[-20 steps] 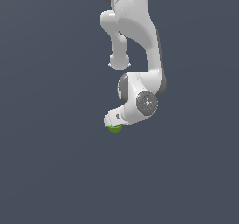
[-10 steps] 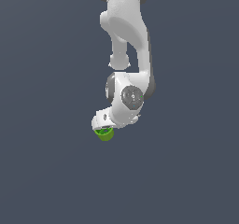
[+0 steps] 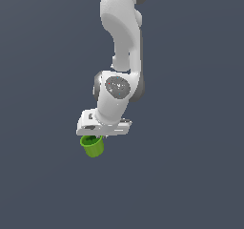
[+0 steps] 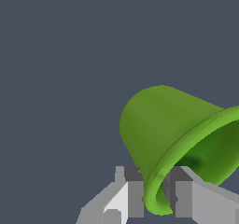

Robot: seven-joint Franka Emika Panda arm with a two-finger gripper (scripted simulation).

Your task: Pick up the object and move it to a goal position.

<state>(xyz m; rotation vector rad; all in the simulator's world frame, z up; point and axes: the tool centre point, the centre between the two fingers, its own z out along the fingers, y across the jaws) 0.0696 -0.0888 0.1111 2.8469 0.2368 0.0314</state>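
The object is a small bright green cup with a flared rim and tapered body. It hangs just under my white gripper in the exterior view, a little left of centre. In the wrist view the cup lies tilted, and its flared rim sits pinched between my two grey fingers; the gripper is shut on the rim. My fingertips are mostly hidden by the hand in the exterior view.
The white arm reaches down from the top of the exterior view. All around is a plain dark grey surface. No goal marker shows in either view.
The arm has swung towards the exterior view's left and turned its wrist. The green cup has moved left with the gripper and now shows more fully below the hand.
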